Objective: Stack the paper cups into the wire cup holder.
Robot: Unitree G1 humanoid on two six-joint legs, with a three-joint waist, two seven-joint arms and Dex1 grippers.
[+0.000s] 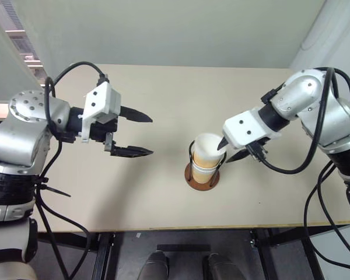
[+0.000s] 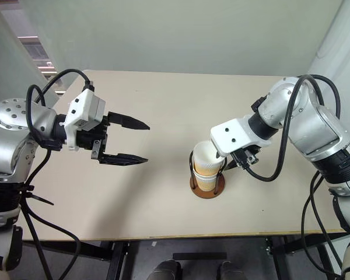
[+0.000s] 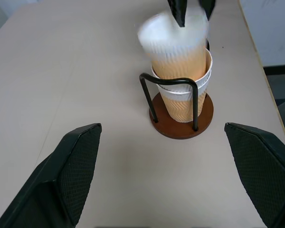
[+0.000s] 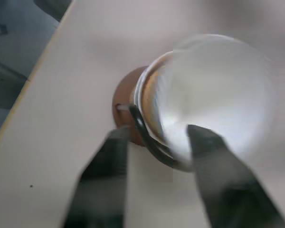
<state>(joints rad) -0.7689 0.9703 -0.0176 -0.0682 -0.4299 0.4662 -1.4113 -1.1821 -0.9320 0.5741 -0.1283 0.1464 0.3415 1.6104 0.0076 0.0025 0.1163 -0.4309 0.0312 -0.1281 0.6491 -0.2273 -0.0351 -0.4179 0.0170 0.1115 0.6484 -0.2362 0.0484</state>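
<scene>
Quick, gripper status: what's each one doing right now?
Left gripper: open, holding nothing, above the table.
Right gripper: fingers apart at the rim of the top paper cup in the wire cup holder; grip cannot be told.

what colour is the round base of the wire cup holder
Reddish-brown, a plain disc base under the black wire loops of the wire cup holder. The left wrist view shows it best.

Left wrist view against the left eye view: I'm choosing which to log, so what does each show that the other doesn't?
Left wrist view: the cups seen from the side, a lower one seated in the wire cup holder and the top one tilted, not fully down. Left eye view: the whole table and both arms, the left gripper open and apart. Both: the right gripper at the top cup's rim.
</scene>
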